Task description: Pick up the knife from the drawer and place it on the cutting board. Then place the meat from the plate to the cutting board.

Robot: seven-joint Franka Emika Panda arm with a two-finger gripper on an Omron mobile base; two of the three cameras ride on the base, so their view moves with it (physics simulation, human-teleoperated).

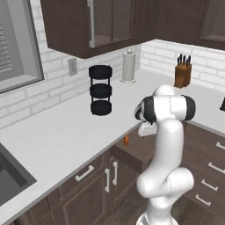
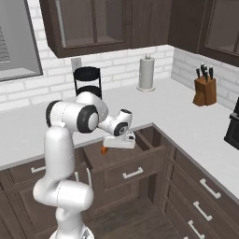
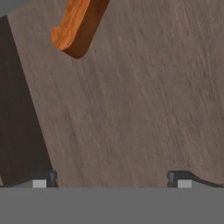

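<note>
The drawer (image 2: pixel 133 172) stands pulled out from under the white counter, and its brown wooden floor (image 3: pixel 131 100) lies under the hand. The knife shows by its orange handle (image 3: pixel 72 26), lying in the drawer (image 1: pixel 132 154) at its left end (image 2: pixel 104 150). Its blade is hidden. My gripper (image 3: pixel 111 180) hangs over the drawer, jaws wide open and nothing between them, with the handle (image 1: pixel 126 140) ahead and to the left of the fingertips (image 3: pixel 43 179). The hand (image 2: pixel 119 141) sits just right of the handle. The cutting board, the plate and the meat are out of view.
On the counter stand a black tiered rack (image 1: pixel 100 90), a paper towel roll (image 1: pixel 128 66) and a tan knife block (image 1: pixel 183 72) with black handles. A sink (image 1: pixel 11 176) lies at the far left. Closed drawers (image 2: pixel 205 196) line the right cabinet run.
</note>
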